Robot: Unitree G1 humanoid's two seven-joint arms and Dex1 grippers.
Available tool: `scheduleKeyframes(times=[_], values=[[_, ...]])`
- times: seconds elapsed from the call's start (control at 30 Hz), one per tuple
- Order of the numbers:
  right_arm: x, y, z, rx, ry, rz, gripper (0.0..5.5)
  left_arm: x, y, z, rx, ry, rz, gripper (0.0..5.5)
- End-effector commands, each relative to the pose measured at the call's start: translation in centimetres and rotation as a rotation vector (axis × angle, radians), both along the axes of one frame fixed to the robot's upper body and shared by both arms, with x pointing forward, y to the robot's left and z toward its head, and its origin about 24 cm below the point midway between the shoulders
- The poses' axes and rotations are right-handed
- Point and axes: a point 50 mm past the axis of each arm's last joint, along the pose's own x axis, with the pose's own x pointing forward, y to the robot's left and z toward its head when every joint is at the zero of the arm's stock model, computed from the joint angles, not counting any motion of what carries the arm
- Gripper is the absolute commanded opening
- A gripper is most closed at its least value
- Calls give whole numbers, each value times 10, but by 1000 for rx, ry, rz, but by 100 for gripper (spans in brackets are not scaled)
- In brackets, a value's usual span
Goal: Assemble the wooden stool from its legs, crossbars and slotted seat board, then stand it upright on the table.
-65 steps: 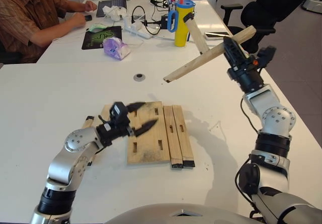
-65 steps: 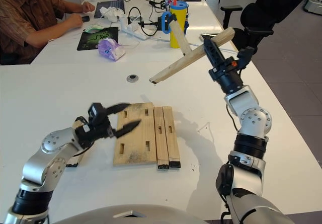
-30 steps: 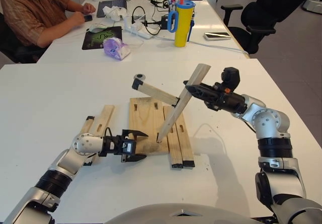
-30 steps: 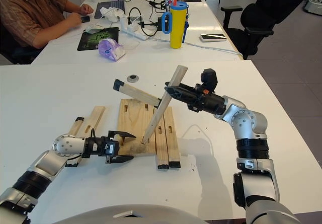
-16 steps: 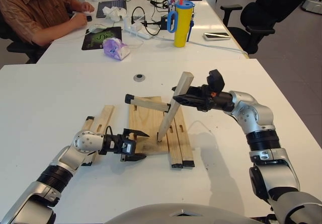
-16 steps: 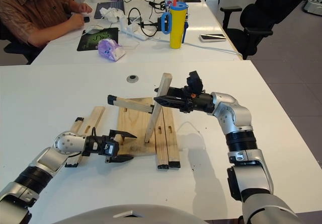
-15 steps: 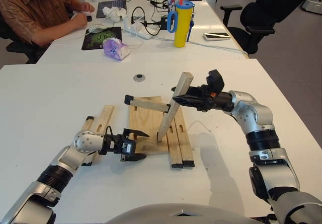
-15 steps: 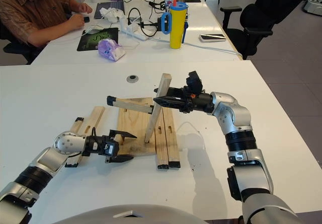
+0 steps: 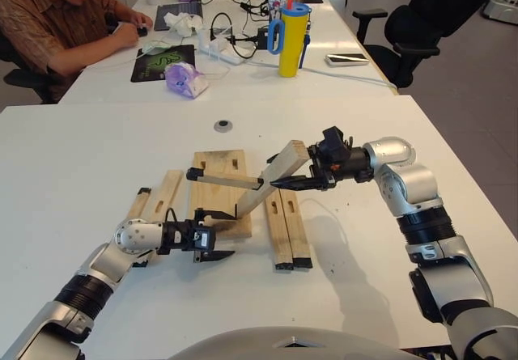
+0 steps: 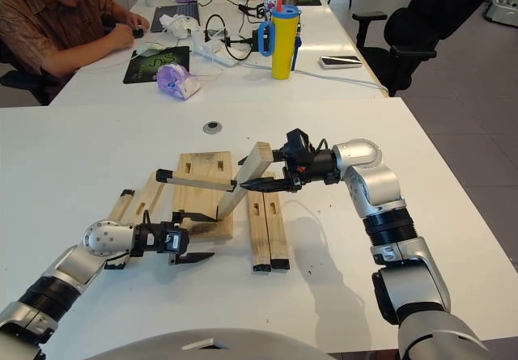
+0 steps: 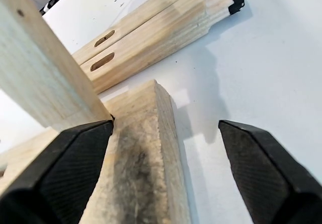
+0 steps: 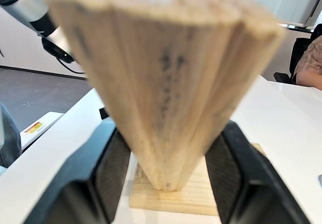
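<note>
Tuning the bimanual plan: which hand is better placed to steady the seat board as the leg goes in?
Left. The left hand, open, sits at the near edge of the seat board, fingers straddling its corner. The right hand is shut on the tilted leg.

Bright, even light; soft shadows on the white table

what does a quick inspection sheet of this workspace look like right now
surface: white table, round cap set in it
job's things: seat board flat; leg with crossbar tilted over it; two legs lying right of it, two pieces left
clutter: yellow bottle on the far desk
pincers: left pincer open, low at the board's near edge; right pincer shut on the leg
cables: tangle on the far desk
surroundings: office chair
</note>
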Motion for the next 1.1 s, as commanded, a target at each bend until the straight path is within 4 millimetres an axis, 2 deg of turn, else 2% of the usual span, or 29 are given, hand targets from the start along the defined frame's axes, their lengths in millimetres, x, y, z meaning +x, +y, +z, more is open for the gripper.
scheduleKeyframes(times=[0.03,0.2,0.33,0.53,0.67,0.93,1.1], values=[[2,2,-3,-126,27,-14,205,-22,20,-13,-21,81,142,391],[2,0,3,-195,-1,-57,205,-19,46,-5,-4,23,315,391],[2,3,8,-222,-19,-61,205,-21,52,-18,102,38,346,391],[5,11,19,-247,-52,-36,205,-23,41,-36,195,92,286,391],[6,28,29,-223,-73,-13,205,-25,32,-45,200,131,276,391],[11,54,33,-280,-78,-8,205,-31,22,-64,228,159,273,391],[23,69,55,-340,-112,-7,205,-33,17,-73,236,168,299,391]])
